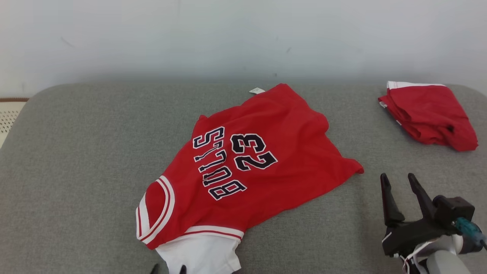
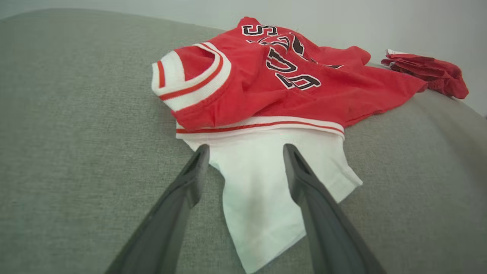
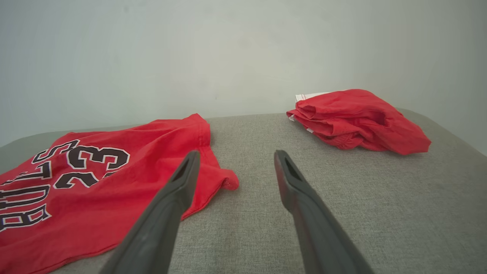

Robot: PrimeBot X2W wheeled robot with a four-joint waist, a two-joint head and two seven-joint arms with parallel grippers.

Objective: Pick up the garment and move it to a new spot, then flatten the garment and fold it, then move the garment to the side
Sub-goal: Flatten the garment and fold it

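jersey point(image 1: 296, 148), red and printed "bulls 23" in dark letters, is seen spread loosely near the middle of the grey upholstered surface point(image 1: 76, 160). it is wrinkled and laid at a slant, with a white-and-red trimmed opening point(image 1: 159, 205) turned towards the near left. a white sleeve point(image 1: 201, 255) is seen sticking out from under the trimmed hem at the near edge. the left jaws are held spread wide with nothing pinched, and in the left wrist view the white sleeve is framed between their two dark fingers point(image 2: 190, 182). whether cloth is touched cannot be told. the right jaws are likewise spread and empty, held over bare surface just beside the jersey's right corner point(image 1: 355, 169). a folded red garment point(image 1: 430, 114) is set at the far right, well apart from the jersey.
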